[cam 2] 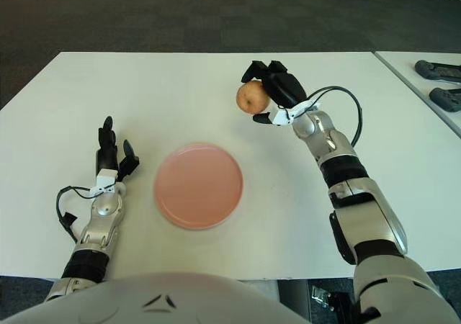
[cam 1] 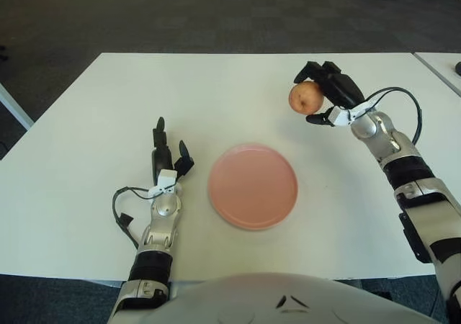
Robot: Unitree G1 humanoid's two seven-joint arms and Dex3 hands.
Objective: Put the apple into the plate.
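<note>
right robot hand (cam 1: 325,93) grasping apple (cam 1: 306,98), raised above white surface (cam 1: 238,86), beyond pink plate (cam 1: 253,186); left robot hand (cam 1: 167,158) left of plate, fingers relaxed, holding nothing

The right hand (cam 1: 328,93) holds the apple (cam 1: 306,98) above the table (cam 1: 216,86), beyond the plate (cam 1: 253,186).

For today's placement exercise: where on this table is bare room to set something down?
Bare table lies beyond the plate, and between plate and left hand. The plate itself holds nothing. Crowded at right, where the right hand holds the apple.
</note>
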